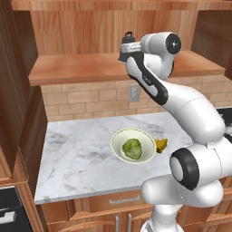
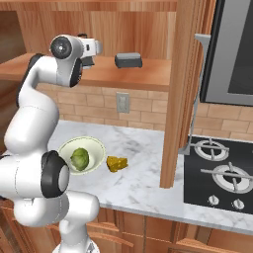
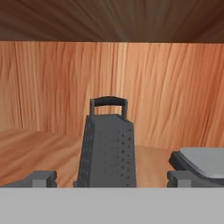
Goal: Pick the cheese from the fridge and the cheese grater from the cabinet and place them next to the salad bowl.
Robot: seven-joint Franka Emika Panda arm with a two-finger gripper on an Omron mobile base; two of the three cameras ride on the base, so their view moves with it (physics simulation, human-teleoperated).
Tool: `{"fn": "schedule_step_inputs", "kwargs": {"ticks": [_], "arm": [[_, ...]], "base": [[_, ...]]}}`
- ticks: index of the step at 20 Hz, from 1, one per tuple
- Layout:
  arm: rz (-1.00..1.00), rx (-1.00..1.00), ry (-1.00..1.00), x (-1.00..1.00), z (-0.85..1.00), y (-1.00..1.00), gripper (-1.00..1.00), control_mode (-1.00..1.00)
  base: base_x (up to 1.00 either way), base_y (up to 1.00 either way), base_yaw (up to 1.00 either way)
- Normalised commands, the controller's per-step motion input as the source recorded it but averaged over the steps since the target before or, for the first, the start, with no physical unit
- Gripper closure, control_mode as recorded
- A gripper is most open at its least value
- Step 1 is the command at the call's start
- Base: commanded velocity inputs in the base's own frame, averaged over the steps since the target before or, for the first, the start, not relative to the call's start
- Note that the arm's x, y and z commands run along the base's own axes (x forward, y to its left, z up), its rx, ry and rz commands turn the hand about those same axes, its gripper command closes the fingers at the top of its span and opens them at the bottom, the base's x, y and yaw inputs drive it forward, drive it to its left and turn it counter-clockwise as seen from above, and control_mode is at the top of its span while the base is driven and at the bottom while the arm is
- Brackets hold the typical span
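On the desk [image 1: 77, 149] the cheese [image 1: 161, 144] lies just beside the bowl [image 1: 118, 137], already delivered. Up in the cabinet [image 1: 90, 68], the released jaws flank the upright grater [image 3: 106, 148], lined up to grasp it.

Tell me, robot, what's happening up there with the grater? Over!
Gripper open, lined up on cheese grater, not gripping. Grater upright on cabinet shelf. Scale beside it, not blocking. Cheese beside salad bowl.
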Motion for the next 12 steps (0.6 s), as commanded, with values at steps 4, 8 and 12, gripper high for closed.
{"fn": "schedule_step_inputs", "kwargs": {"ticks": [4, 8, 12], "arm": [[0.0, 0.0, 0.0, 0.24, 0.0, 0.0, -1.0, -1.0], [0.0, 0.0, 0.0, 0.2, 0.0, 0.0, -1.0, -1.0], [0.0, 0.0, 0.0, 0.19, 0.0, 0.0, -1.0, -1.0]], "base": [[0.0, 0.0, 0.0], [0.0, 0.0, 0.0], [0.0, 0.0, 0.0]]}}
